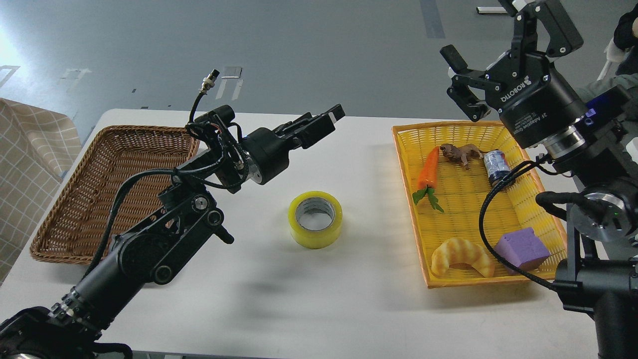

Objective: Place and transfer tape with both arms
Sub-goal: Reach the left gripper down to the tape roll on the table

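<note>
The tape (315, 219), a yellow roll with a pale grey core, lies flat on the white table (349, 309) near the middle. My left gripper (331, 121) is seen side-on, pointing right and well above the table, up and a little right of the tape and not touching it. Its fingers are wide open, seen edge-on, and hold nothing. My right gripper (496, 32) is open and empty, raised high above the far end of the yellow tray (404, 149).
A brown wicker basket (75, 199) stands at the left. The yellow tray at the right holds a carrot (428, 169), a toy animal (458, 152), a small can (496, 167), a croissant (461, 257) and a purple block (522, 248). A checked cloth (25, 164) lies at the far left.
</note>
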{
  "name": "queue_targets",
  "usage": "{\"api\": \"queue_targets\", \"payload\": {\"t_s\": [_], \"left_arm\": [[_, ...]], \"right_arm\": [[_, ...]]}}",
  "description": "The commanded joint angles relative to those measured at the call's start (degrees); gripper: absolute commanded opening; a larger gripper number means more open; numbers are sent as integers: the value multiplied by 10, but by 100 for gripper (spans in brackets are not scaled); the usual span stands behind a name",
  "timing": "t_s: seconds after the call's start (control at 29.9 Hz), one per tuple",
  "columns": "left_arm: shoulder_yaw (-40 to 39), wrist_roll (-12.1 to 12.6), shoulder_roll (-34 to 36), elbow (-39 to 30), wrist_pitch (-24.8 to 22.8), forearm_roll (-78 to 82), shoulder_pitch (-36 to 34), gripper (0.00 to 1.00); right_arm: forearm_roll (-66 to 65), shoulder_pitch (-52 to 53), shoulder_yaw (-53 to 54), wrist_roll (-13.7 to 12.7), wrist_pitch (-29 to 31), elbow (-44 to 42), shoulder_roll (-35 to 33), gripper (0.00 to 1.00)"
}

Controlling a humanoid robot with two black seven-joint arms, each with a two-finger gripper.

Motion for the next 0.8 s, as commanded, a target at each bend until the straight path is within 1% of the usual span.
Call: {"api": "queue_targets", "payload": {"t_s": [0.0, 0.13, 0.17, 0.23, 0.27, 0.33, 0.37, 0.4, 0.43, 0.47, 0.5, 0.7, 0.77], "left_arm": [[5, 3, 8, 2, 12, -19, -2, 98], [32, 5, 22, 2, 15, 8, 3, 98], [50, 4, 40, 1, 19, 46, 5, 98], [76, 6, 60, 1, 44, 121, 7, 98], [90, 8, 70, 1, 66, 161, 7, 98], [98, 12, 79, 2, 76, 191, 9, 98], [105, 23, 91, 2, 77, 204, 11, 98], [110, 39, 104, 3, 77, 208, 12, 98], [114, 49, 109, 3, 77, 208, 13, 98], [126, 68, 119, 3, 77, 208, 13, 98], [140, 77, 128, 3, 77, 209, 13, 98], [185, 84, 143, 3, 77, 209, 17, 98], [189, 91, 141, 4, 74, 209, 16, 98]], "right_arm": [[0, 0, 1, 0, 0, 2, 0, 100], [0, 0, 2, 0, 0, 2, 0, 100], [0, 0, 2, 0, 0, 2, 0, 100], [0, 0, 3, 0, 0, 2, 0, 100], [0, 0, 3, 0, 0, 3, 0, 100], [0, 0, 3, 0, 0, 3, 0, 100], [0, 0, 3, 0, 0, 3, 0, 100], [0, -1, 3, 0, 0, 3, 0, 100], [0, -1, 3, 0, 0, 3, 0, 100], [0, -1, 3, 0, 0, 3, 0, 100], [1, -1, 3, 0, 0, 3, 0, 100], [1, 0, 3, 0, 0, 7, 0, 100], [1, 0, 3, 0, 0, 8, 0, 100]]}}
